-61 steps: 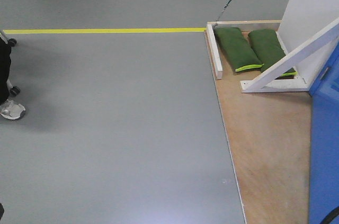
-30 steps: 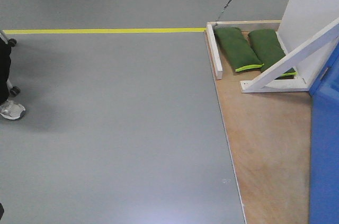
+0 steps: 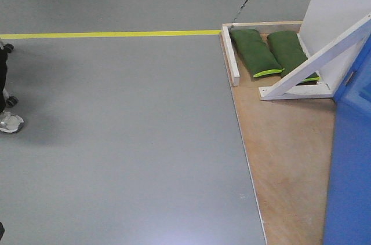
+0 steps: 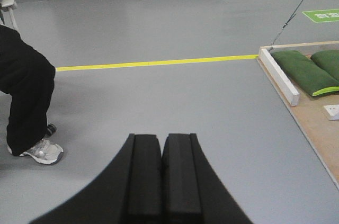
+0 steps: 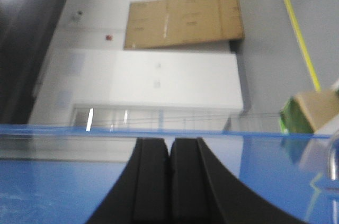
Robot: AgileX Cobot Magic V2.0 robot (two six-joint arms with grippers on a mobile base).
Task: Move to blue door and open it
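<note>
Before the right fingers (image 5: 151, 181), blue door (image 5: 53, 181); left wrist shows trousers (image 4: 26, 91).

Matte black throughout: left gripper (image 4: 161, 142) and right gripper (image 5: 170, 144), each with twin flat, rectangular fingers (image 4: 144, 173) split by a thin seam, flaring below into broad curved shoulders.

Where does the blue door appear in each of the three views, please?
Front view: the blue door runs down the lower right edge.
Left wrist view: not in it.
Right wrist view: the blue door spans the bottom.
Shared landmark: the yellow floor line, in all three.
</note>
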